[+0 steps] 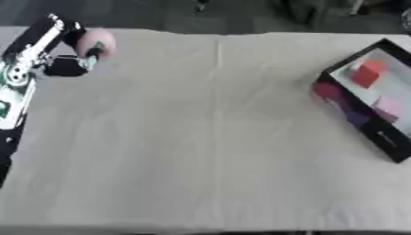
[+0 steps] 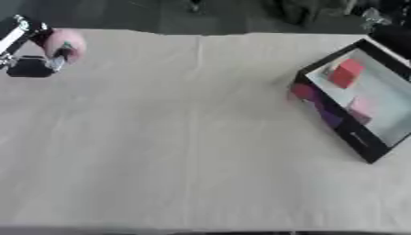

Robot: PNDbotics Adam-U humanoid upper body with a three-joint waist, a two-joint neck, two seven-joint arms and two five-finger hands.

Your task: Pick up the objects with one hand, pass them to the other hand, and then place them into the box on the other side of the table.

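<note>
While the left hand point(image 1: 74, 57) is curling round a pink ball point(image 1: 98, 42) far across the worktop point(image 1: 201, 137) from the box point(image 2: 353, 133), a red block point(image 2: 346, 72) is lying inside the box.

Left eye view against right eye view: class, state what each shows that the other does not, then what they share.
Only the left eye view shows the long black and silver arm running down the left edge. Only the right eye view shows the black box's far right side, out towards the picture's edge. Both share the left hand at a round pink object, the beige cloth-covered table, and a red block and a pale pink block inside the box.
</note>
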